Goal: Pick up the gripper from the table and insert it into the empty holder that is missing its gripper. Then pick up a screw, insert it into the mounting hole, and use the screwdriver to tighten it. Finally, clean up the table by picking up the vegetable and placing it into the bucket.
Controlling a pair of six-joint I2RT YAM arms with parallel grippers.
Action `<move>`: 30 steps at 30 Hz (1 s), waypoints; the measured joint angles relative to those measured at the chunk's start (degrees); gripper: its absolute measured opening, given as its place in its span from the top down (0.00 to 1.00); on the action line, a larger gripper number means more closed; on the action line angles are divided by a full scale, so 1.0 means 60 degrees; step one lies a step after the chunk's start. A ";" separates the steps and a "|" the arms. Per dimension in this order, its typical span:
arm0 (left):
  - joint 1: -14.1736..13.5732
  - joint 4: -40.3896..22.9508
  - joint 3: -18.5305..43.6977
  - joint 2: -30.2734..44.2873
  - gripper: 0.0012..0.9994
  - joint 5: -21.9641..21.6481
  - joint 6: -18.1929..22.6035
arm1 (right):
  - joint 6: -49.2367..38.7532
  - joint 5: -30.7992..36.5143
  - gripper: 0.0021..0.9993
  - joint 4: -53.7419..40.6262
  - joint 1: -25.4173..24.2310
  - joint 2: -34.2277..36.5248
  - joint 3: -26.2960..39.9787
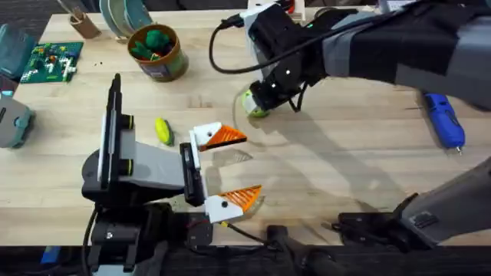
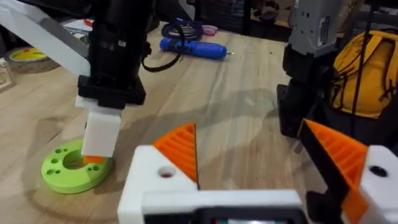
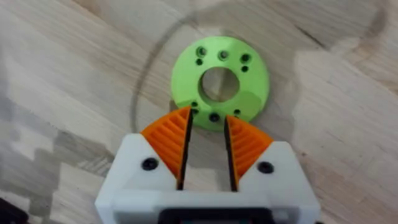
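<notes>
The right gripper point(image 3: 206, 134) hangs low over the bright green flat ring disc point(image 3: 221, 82) on the wooden bench point(image 1: 345, 153), its orange ribbed fingers a narrow gap apart, gripping nothing. The left gripper point(image 1: 230, 167) gapes wide and empty near the small yellow-green oblong vegetable point(image 1: 163, 130). The blue pen-shaped screwdriver point(image 1: 444, 119) lies well to the right; the label-wrapped tin bucket point(image 1: 158, 52) stands farther back.
</notes>
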 joint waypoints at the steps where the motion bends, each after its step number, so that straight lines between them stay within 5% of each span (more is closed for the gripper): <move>1: 0.0000 0.0000 0.0000 0.0000 0.01 0.0000 0.0000 | 0.0000 0.0038 0.61 0.0000 0.0055 0.0000 0.0000; 13: 0.0000 0.0000 0.0000 0.0000 0.01 0.0000 0.0000 | 0.0000 0.1166 0.61 0.0099 0.0458 0.0000 0.0000; 30: 0.0000 0.0000 0.0000 0.0000 0.01 0.0000 0.0000 | 0.0231 0.1259 0.65 0.0131 0.0553 0.0204 0.0004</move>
